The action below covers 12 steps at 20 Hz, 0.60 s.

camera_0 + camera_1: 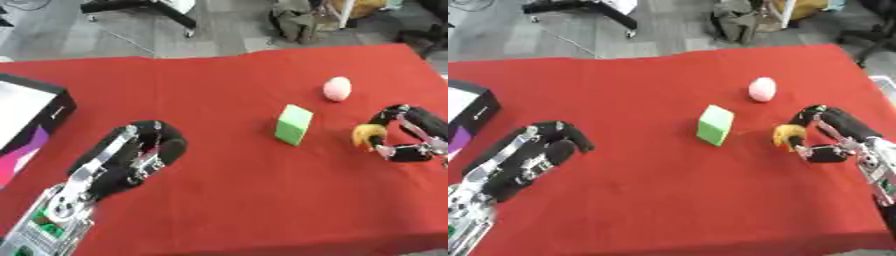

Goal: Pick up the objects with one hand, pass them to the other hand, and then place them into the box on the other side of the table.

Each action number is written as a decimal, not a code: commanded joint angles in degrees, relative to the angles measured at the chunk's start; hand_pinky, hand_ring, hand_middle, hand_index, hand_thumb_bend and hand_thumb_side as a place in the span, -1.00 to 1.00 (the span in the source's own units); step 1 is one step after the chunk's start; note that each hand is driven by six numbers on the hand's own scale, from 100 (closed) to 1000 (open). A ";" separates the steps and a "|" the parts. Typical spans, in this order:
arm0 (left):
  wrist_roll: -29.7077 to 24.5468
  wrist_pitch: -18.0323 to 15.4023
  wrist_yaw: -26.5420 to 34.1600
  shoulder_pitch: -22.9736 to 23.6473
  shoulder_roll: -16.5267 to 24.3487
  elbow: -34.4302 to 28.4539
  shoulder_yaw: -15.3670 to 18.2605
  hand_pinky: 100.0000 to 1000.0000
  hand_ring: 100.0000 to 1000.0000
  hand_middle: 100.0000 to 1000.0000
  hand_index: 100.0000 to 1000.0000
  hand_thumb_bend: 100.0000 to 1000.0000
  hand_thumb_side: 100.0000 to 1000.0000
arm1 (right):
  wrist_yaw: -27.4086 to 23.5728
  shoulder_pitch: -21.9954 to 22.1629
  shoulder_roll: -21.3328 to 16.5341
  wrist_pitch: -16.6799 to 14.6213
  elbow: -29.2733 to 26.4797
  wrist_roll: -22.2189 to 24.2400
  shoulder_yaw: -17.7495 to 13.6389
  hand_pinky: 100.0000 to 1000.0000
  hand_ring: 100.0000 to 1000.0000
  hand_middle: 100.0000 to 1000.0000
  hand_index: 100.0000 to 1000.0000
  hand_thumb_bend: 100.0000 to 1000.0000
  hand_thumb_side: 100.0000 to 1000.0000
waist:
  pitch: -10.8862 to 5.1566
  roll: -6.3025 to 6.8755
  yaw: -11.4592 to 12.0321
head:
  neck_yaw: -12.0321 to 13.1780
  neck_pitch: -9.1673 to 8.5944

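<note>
A big red tablecloth [219,200] fills the scene, draped over the whole table, with grey floor and some dark furniture legs beyond its far edge.

Over on the left edge sits the box [26,112], black-walled with a pale inside and a splash of pink and purple on its near side. There may be print on it, but no writing can be read.

Next in size, the left hand [140,150], black and silver, hovering low over the cloth at lower left. Its fingers are curled over at the tips and there is nothing in them.

Across the table, the right hand [820,137] comes in from the right edge. Its fingers and thumb are curled round a small yellow object [787,135], pinching it just over the cloth. The shape is rounded; what it is cannot be made out.

Near the middle stands a green block [715,125], upright on the cloth, just left of the right hand and not touching it. No label shows on it.

Smallest of the loose pieces, a pink rounded object [762,89] lies beyond the block, towards the far right, apart from everything else.
</note>
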 commanded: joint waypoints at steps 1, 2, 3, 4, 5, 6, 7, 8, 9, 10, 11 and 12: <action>0.40 0.05 0.02 -0.50 0.98 -0.97 0.91 0.75 0.26 -0.12 0.14 0.07 0.30 | -2.34 0.30 -0.63 0.25 -8.97 -3.70 -0.58 0.62 0.35 0.16 -0.40 -1.00 -1.00 | -0.64 -0.12 -0.10 | 0.43 -0.12; 0.45 0.13 0.06 -0.56 1.18 -1.01 0.97 0.75 0.26 -0.12 0.14 0.06 0.31 | -3.03 0.74 -0.38 0.44 -11.62 -4.26 -0.36 0.60 0.35 0.17 -0.41 -1.00 -1.00 | -0.65 -0.12 -0.13 | 0.58 -0.12; 0.50 0.31 0.06 -0.68 1.49 -1.05 1.03 0.75 0.26 -0.12 0.14 0.06 0.31 | -3.77 1.14 0.01 0.42 -14.71 -4.68 0.06 0.60 0.36 0.17 -0.41 -1.00 -1.00 | -0.66 -0.12 -0.18 | 0.85 -0.12; 0.53 0.51 0.08 -0.85 1.83 -1.13 1.07 0.75 0.26 -0.12 0.14 0.06 0.31 | -4.52 1.41 0.37 0.29 -18.02 -4.95 0.69 0.58 0.36 0.18 -0.41 -1.00 -1.00 | -0.68 -0.12 -0.21 | 1.12 -0.12; 0.56 0.79 0.11 -1.11 2.23 -1.21 1.08 0.75 0.26 -0.12 0.14 0.06 0.32 | -5.20 1.56 0.71 0.01 -21.51 -5.08 1.51 0.56 0.36 0.19 -0.41 -1.00 -1.00 | -0.70 -0.13 -0.23 | 1.36 -0.12; 0.58 1.12 0.14 -1.40 2.61 -1.27 1.07 0.74 0.26 -0.12 0.14 0.06 0.32 | -5.82 1.62 1.02 -0.23 -24.75 -5.05 2.36 0.55 0.37 0.20 -0.41 -1.00 -1.00 | -0.72 -0.12 -0.25 | 1.54 -0.12; 0.57 1.48 0.20 -1.75 2.99 -1.31 1.00 0.74 0.26 -0.12 0.15 0.05 0.32 | -6.41 1.52 1.39 -0.52 -27.76 -4.94 3.24 0.53 0.38 0.22 -0.42 -1.00 -1.00 | -0.74 -0.11 -0.26 | 1.71 -0.12; 0.50 1.92 0.26 -2.19 3.41 -1.31 0.86 0.74 0.26 -0.12 0.15 0.05 0.32 | -7.13 1.24 1.97 -0.96 -30.82 -4.83 4.29 0.52 0.38 0.22 -0.42 -1.00 -1.00 | -0.76 -0.08 -0.28 | 1.90 -0.12; 0.32 2.46 0.32 -2.75 3.84 -1.26 0.62 0.74 0.26 -0.12 0.15 0.06 0.32 | -8.17 0.81 2.76 -1.39 -33.83 -4.68 5.53 0.51 0.38 0.23 -0.42 -1.00 -1.00 | -0.79 -0.04 -0.31 | 2.11 -0.12; 0.08 2.99 0.40 -3.26 4.19 -1.21 0.36 0.74 0.26 -0.12 0.15 0.06 0.32 | -9.38 0.38 3.46 -1.63 -36.37 -4.36 6.68 0.51 0.38 0.23 -0.42 -1.00 -1.00 | -0.82 0.00 -0.32 | 2.30 -0.12; -0.11 3.41 0.49 -3.61 4.39 -1.18 0.19 0.74 0.26 -0.12 0.15 0.06 0.32 | -10.48 0.12 3.87 -1.56 -38.16 -3.84 7.44 0.51 0.38 0.23 -0.42 -1.00 -1.00 | -0.84 0.03 -0.34 | 2.43 -0.12; -0.42 3.88 0.55 -4.04 4.62 -1.10 -0.20 0.74 0.26 -0.11 0.16 0.06 0.32 | -11.90 -0.46 4.46 -1.95 -40.27 -3.31 8.64 0.50 0.38 0.23 -0.42 -1.00 -1.00 | -0.87 0.05 -0.30 | 2.57 -0.12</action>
